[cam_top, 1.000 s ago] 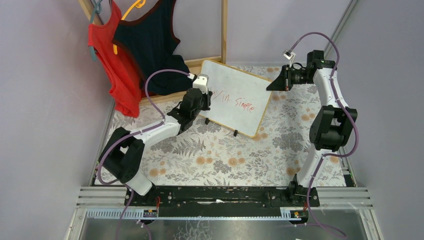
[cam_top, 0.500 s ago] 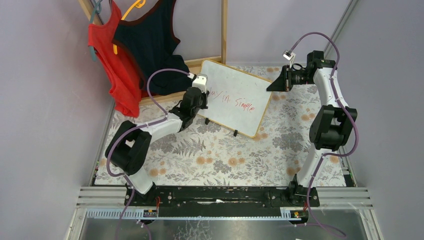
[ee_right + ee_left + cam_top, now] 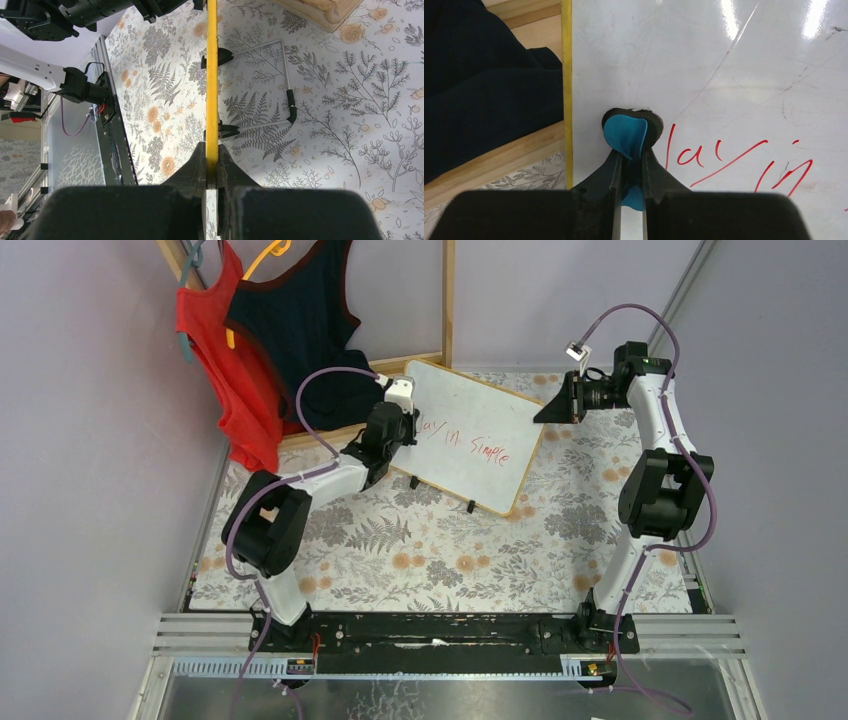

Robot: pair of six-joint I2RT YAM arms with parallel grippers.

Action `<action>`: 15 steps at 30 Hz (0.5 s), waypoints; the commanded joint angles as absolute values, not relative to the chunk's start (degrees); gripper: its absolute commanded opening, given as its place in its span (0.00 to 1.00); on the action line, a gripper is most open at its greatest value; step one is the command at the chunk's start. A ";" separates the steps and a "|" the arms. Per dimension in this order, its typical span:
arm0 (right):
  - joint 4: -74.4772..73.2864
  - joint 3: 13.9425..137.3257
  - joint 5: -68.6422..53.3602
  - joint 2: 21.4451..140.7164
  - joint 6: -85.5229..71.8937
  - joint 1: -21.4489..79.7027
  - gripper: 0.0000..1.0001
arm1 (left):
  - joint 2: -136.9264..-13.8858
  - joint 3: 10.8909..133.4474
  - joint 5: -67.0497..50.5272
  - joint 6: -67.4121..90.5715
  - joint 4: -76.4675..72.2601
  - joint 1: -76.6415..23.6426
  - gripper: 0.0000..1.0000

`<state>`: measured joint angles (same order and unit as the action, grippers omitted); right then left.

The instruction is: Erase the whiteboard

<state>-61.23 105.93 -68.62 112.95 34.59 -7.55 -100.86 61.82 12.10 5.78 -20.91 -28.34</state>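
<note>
The whiteboard (image 3: 470,430) with a light wooden frame stands tilted on small black feet at the back middle, with red handwriting (image 3: 480,443) across it. My left gripper (image 3: 400,430) is shut on a blue cloth with a dark backing (image 3: 626,134), pressed on the board's upper left, just left of the red letters (image 3: 709,157). My right gripper (image 3: 548,408) is shut on the board's right edge, which shows as a yellow strip (image 3: 212,75) between the fingers in the right wrist view.
A wooden clothes rack (image 3: 447,300) stands behind the board, with a red top (image 3: 225,370) and a dark navy top (image 3: 300,330) hanging from it. The floral table cover (image 3: 440,540) lies in front. Pale lavender-grey walls close in left and right.
My left gripper with the cloth has moved up and left along the board's left part, uncovering the first red letters. The right gripper and the board have stayed still.
</note>
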 commanded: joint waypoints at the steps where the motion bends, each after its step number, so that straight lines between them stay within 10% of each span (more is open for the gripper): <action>1: -66.02 107.73 -67.58 113.53 36.54 -7.21 0.00 | -102.99 64.33 9.82 7.33 -25.22 -28.17 0.00; 15: -68.24 108.33 -68.03 114.34 38.57 -7.21 0.00 | -104.53 66.24 5.93 12.21 -25.71 -32.46 0.00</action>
<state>-64.42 106.78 -68.62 113.54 35.83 -8.03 -103.35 64.05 8.97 10.92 -21.47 -28.86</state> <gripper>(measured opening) 0.068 0.088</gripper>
